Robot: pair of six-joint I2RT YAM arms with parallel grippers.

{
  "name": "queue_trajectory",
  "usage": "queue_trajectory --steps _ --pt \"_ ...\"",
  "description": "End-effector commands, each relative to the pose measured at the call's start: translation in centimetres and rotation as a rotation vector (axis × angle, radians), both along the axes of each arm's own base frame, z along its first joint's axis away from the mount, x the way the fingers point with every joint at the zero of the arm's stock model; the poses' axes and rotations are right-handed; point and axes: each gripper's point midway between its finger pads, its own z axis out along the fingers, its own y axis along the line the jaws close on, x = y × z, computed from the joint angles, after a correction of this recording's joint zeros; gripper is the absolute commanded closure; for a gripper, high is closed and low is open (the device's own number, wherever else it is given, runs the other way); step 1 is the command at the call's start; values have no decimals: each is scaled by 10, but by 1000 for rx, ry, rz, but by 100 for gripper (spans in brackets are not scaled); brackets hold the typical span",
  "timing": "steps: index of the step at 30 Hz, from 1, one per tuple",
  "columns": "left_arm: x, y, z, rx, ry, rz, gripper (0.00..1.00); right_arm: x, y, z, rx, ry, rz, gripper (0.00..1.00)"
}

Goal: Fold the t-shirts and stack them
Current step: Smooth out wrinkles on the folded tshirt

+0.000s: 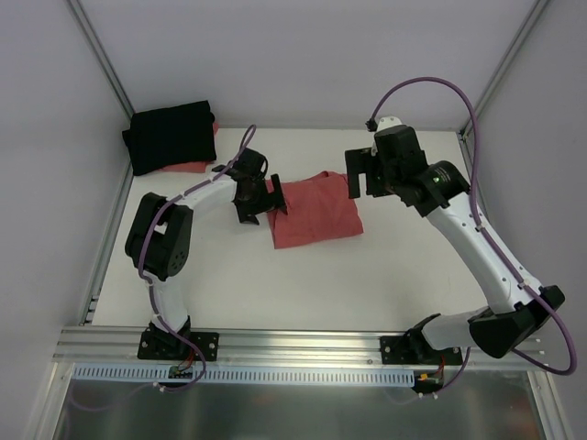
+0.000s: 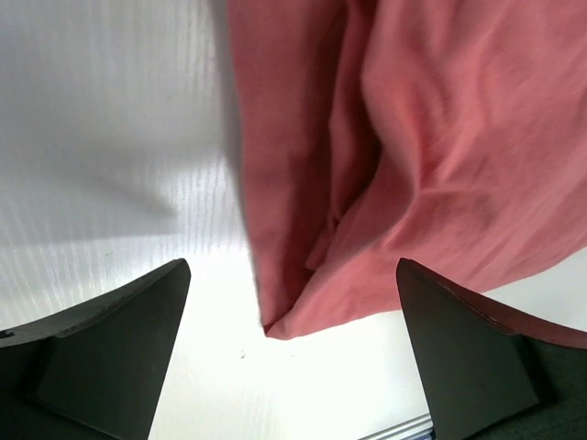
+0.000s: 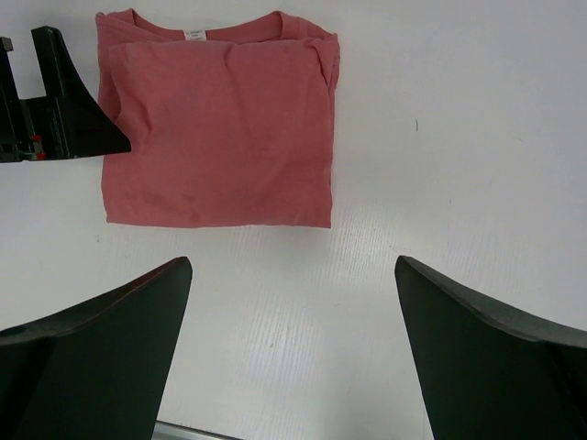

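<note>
White matte table (image 1: pixel 275 293), faintly ribbed surface. Pale grey wall panels (image 1: pixel 303 64) on three sides, aluminium frame posts (image 1: pixel 99 57) at the back corners. Aluminium rail (image 1: pixel 303 344) along the near edge; light even, shadows soft.

The coral-red t-shirt (image 1: pixel 316 211) lay folded into a flat, roughly square packet at mid-table. Its collar and small white neck label (image 3: pixel 194 35) sat along one edge, and the layers were slightly rumpled. The black t-shirt (image 1: pixel 171 136) lay folded in the far left corner (well apart from the red one), seemingly resting on a strip of red cloth (image 1: pixel 194 167).
</note>
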Motion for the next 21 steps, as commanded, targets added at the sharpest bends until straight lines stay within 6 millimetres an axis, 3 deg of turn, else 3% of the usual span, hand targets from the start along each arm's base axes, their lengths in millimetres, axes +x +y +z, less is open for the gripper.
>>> queue_trajectory --steps 1,8,9,14,18,20,21 --pt "1 4 8 -14 -60 2 2 -5 -4 19 31 -53 19 1" --pt "-12 11 -9 -19 -99 -13 2 -7 -2 20 52 -30 29 1" --pt "-4 7 -6 -47 -152 -15 2 -8 -2 18 49 -21 29 1" --pt "0 -4 -1 -154 -258 -35 3 -9 -1 16 43 6 27 1" --pt "-5 -2 -8 -214 -277 -33 4 -9 -2 15 30 23 25 1" --pt "5 2 0 -269 -337 -6 5 -8 -1 17 30 25 26 1" --pt "-1 4 -6 -290 -324 -6 4 -8 0 14 24 38 28 1"
